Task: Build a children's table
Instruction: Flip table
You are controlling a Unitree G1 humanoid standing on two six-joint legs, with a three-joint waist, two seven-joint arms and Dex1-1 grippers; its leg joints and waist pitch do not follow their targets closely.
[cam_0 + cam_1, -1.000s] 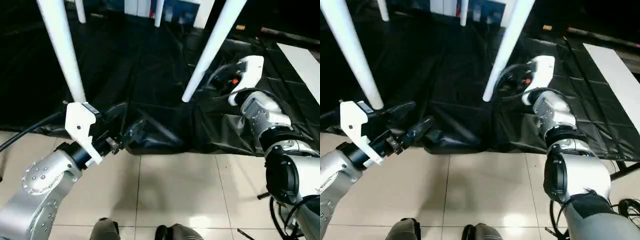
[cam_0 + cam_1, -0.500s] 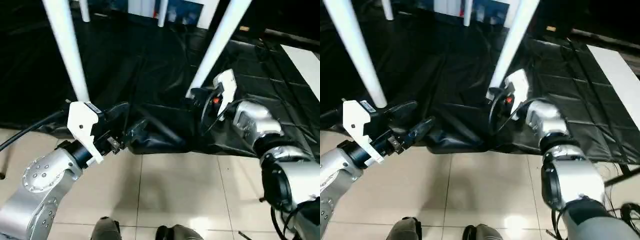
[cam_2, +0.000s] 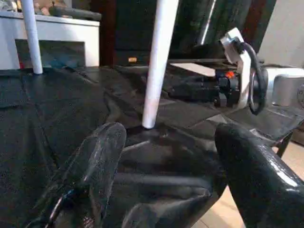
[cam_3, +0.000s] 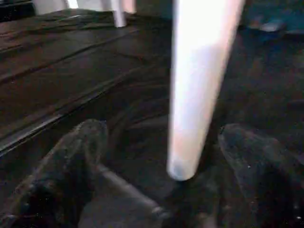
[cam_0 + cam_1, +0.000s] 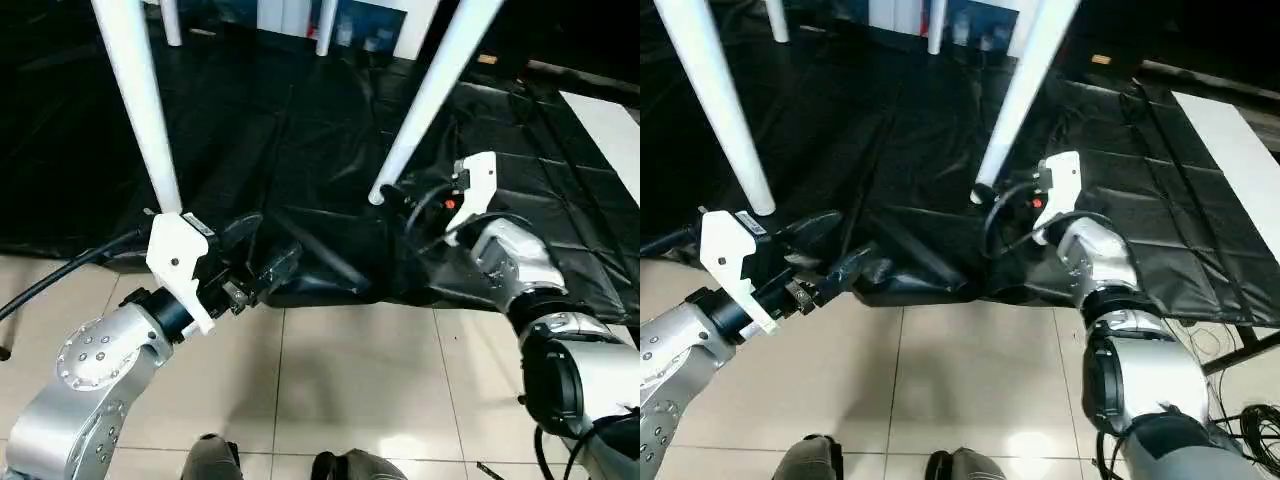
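Nearest: tiled floor, robot's feet at bottom edge. Left hand well above near edge of black sheet, fingers spread, holding nothing. Just past it, near-left table leg stands on sheet. Right hand at foot of near-right table leg, fingers spread either side of leg tip, not clamped. Farther back on sheet: two more white legs.

White table legs stand on a black sheet beside beige floor tiles.
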